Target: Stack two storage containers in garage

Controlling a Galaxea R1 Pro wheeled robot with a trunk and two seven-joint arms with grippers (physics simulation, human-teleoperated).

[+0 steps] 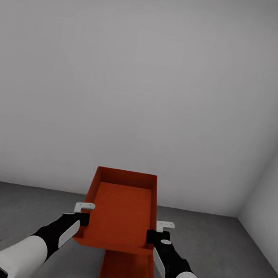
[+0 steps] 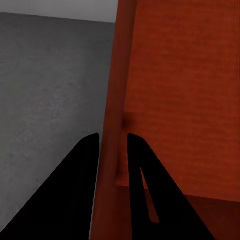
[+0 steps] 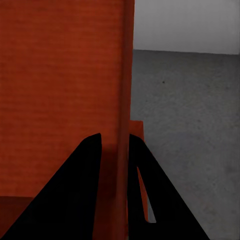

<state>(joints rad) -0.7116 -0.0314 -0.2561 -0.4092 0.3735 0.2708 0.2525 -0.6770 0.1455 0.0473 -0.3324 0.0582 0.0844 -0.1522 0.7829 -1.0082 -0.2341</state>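
Two orange bins are seen from the head camera: one bin [image 1: 121, 213] is held in the air between both arms, above the second bin [image 1: 126, 276] on the grey floor [image 1: 13, 208] before a white wall [image 1: 143, 89]. The left gripper [image 1: 84, 213] and right gripper [image 1: 155, 231] are clamped on its side walls.

At the left wrist, the fingers [image 2: 80, 175] are closed on a wall of the held bin [image 2: 185, 100].

At the right wrist, the fingers [image 3: 85, 175] are likewise pinched on the opposite wall [image 3: 65, 75].

Upper bin [image 1: 120, 213] held between left gripper [image 1: 84, 213] and right gripper [image 1: 158, 231], above lower bin [image 1: 126, 276] on floor [image 1: 7, 211].
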